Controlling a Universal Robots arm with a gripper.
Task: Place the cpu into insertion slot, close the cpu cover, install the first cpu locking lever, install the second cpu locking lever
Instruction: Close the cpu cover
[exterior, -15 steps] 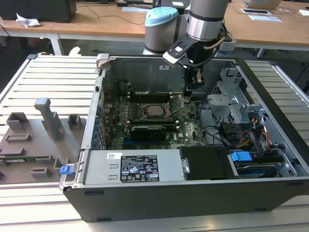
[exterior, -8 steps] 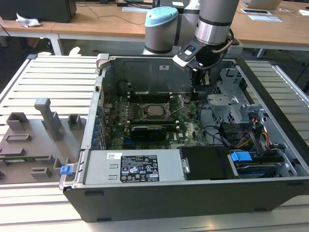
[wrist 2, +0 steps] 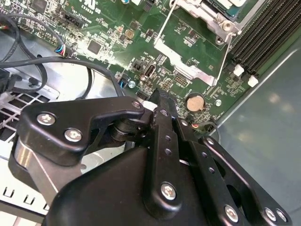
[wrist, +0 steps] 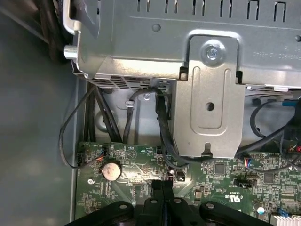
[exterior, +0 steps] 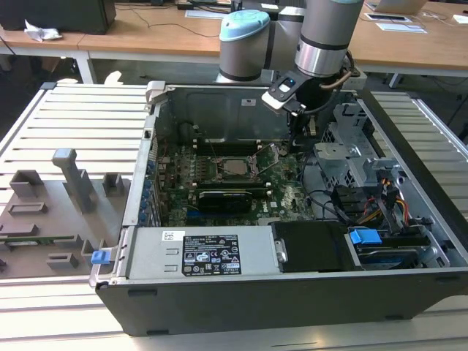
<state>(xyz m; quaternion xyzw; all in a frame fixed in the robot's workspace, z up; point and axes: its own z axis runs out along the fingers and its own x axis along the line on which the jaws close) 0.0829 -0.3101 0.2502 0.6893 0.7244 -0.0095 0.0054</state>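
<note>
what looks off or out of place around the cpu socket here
Nothing looks damaged or spilled. The one odd thing: the cpu cover is swung open off the insertion slot, and a thin wire lever sticks up unlatched beside it. The shut end effector hovers over the board nearby.

Arm (exterior: 329,29) is rocking grey tubes, a pale blue cap (exterior: 245,28) sitting at its 9 o'clock in the exterior view; black gripper (wrist 2: 157,100) is wearing shiny silver screws (wrist 2: 168,190).
</note>
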